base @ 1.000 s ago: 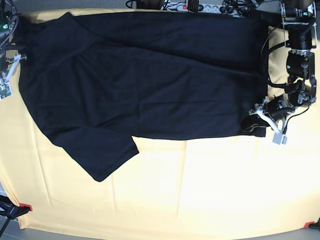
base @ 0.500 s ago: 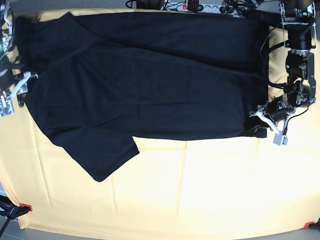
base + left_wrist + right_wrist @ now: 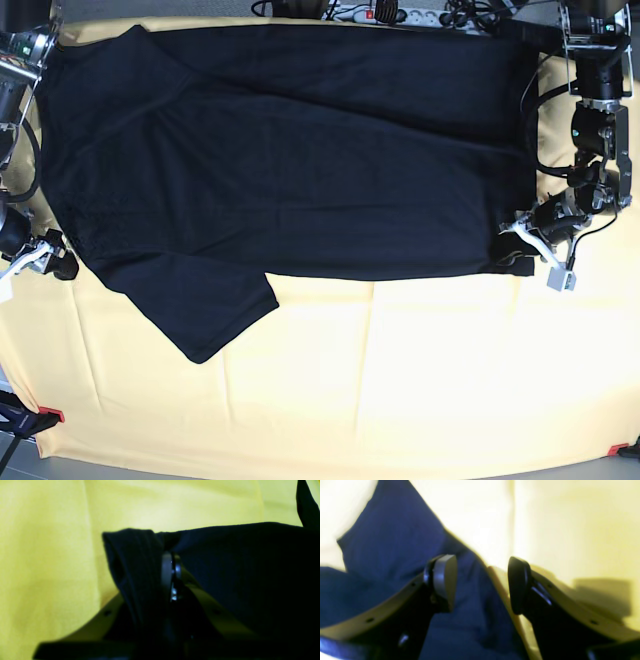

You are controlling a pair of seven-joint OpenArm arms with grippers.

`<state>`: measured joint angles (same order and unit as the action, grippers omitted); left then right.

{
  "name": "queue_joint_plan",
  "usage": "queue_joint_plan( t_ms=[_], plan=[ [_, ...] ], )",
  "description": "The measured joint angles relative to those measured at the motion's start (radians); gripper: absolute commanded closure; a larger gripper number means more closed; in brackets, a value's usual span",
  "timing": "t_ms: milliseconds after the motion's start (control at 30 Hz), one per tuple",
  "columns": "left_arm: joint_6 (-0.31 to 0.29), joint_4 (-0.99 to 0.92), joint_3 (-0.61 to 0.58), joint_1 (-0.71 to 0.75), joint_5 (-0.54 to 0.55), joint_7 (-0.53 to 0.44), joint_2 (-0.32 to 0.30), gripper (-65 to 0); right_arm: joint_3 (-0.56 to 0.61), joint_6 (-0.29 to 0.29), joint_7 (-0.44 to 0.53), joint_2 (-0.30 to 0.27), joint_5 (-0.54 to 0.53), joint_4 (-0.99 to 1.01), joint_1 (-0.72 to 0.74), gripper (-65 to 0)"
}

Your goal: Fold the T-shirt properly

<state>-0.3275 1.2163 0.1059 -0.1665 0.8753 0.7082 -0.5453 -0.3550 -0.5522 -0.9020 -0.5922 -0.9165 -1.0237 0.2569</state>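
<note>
While the left hand [image 3: 517, 245] pinches the T-shirt [image 3: 300, 150] hem, the spread right hand [image 3: 482, 585] should close on fabric beneath it.

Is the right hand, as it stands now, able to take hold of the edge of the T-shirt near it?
Probably yes. The right hand is open, and the edge of the T-shirt lies flat on the yellow cloth between its fingers. Nothing else is in the way, though the picture is blurred.

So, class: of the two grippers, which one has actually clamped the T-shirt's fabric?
The left gripper: its jaws are shut on a fold of the T-shirt. The right gripper stands open, with nothing between its pads.
</note>
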Motion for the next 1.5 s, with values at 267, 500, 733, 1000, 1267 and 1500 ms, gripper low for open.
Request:
queue_joint_plan(
  t_ms=[267, 500, 733, 1000, 1267, 1500],
  plan=[
    [0.002, 0.000, 0.000, 0.000, 0.000, 0.000, 0.000, 0.0, -0.001, -0.101, -0.044, 0.013, -0.066, 0.272, 0.104, -34.7],
    [0.002, 0.000, 0.000, 0.000, 0.000, -0.001, 0.000, 0.0, 0.050, -0.142, -0.054, 0.046, -0.082, 0.272, 0.106, -34.2],
    [-0.007, -0.003, -0.001, -0.031, -0.023, 0.012, 0.000, 0.0, 0.127, -0.146, -0.007, 0.058, -0.050, 0.271, 0.117, -2.1],
    [-0.055, -0.005, -0.001, -0.104, -0.022, 0.014, -0.003, 0.0, 0.129, -0.140, -0.035, 0.041, -0.028, 0.273, 0.156, 0.0],
    [-0.104, -0.005, -0.001, -0.146, -0.076, -0.047, -0.002, 0.0, 0.130, -0.141, 0.038, 0.037, 0.053, 0.273, 0.199, 0.0],
    [-0.110, -0.005, -0.002, -0.146, -0.163, -0.146, 0.000, 0.0, 0.131, -0.147, 0.126, 0.047, 0.126, 0.273, 0.220, 0.0]
  ],
)
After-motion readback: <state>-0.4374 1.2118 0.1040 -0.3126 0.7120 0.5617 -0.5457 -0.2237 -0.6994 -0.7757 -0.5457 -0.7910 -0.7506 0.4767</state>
